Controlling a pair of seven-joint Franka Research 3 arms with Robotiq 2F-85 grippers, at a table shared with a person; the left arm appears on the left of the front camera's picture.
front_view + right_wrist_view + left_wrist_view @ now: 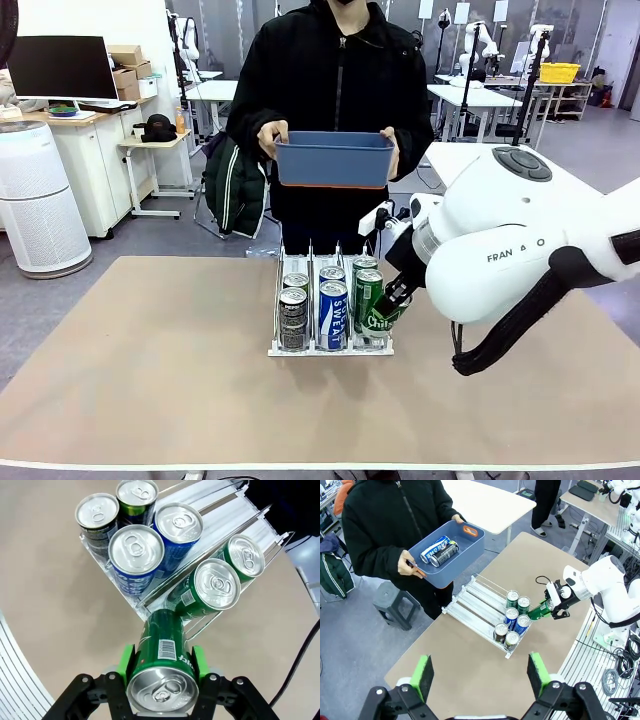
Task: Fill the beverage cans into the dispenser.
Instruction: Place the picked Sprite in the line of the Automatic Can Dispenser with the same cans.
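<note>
The right hand (393, 298) is clamped on a green can (161, 680), pads pressed to its sides. It holds the can tilted, its lower end right at the near corner of the dispenser (467, 600), just beside the front green can (216, 585) of that lane. Whether the two cans touch cannot be told. All three lanes already carry two upright cans each, the black and blue ones at the near end, the green ones further back with room in front for the held can, and the far stretch of the lanes is bare. The main danger seems to be that the held can is pushed in at a slant. Its base would then strike the front can or the thin divider, tip the standing cans, or shove the light rack across the desk (150, 380). If it is let go while this slanted, the can would probably fall on its side and roll off the base. The right arm's bulk close over the rack could also catch a divider as it swings. The left hand (480, 675) hangs high above the desk, fingers apart and empty. The person at the far side holds a blue bin (333, 160) with two more cans (439, 552) in it.
</note>
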